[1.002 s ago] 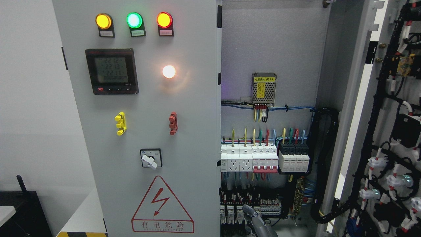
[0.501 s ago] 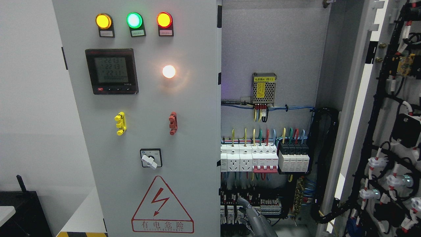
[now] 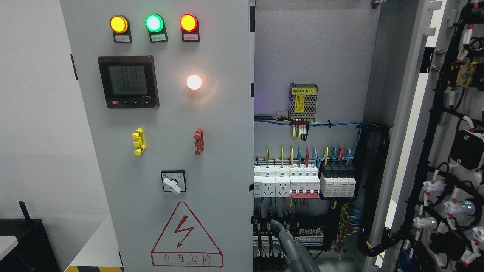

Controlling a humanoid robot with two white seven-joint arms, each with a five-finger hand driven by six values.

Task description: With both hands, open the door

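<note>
A grey electrical cabinet fills the head view. Its left door (image 3: 223, 124) stands closed and carries three lamps, a meter (image 3: 128, 82) and a rotary switch (image 3: 173, 182). Its right door (image 3: 410, 113) is swung wide open to the right, with its wired inner side showing. My right hand (image 3: 289, 243) rises from the bottom edge inside the opening, just right of the left door's free edge (image 3: 252, 158). A grey finger (image 3: 280, 229) is stretched upward and holds nothing; I cannot tell whether it touches the door edge. The left hand is out of view.
Inside the cabinet are rows of breakers (image 3: 302, 181), a power supply (image 3: 303, 101) and terminal blocks right behind my hand. A thick black cable bundle (image 3: 372, 181) runs down the right side. A black box (image 3: 22, 245) stands at the lower left.
My right hand has risen from the bottom edge and moved a little left, toward the left door's free edge. Both doors are where they were.
</note>
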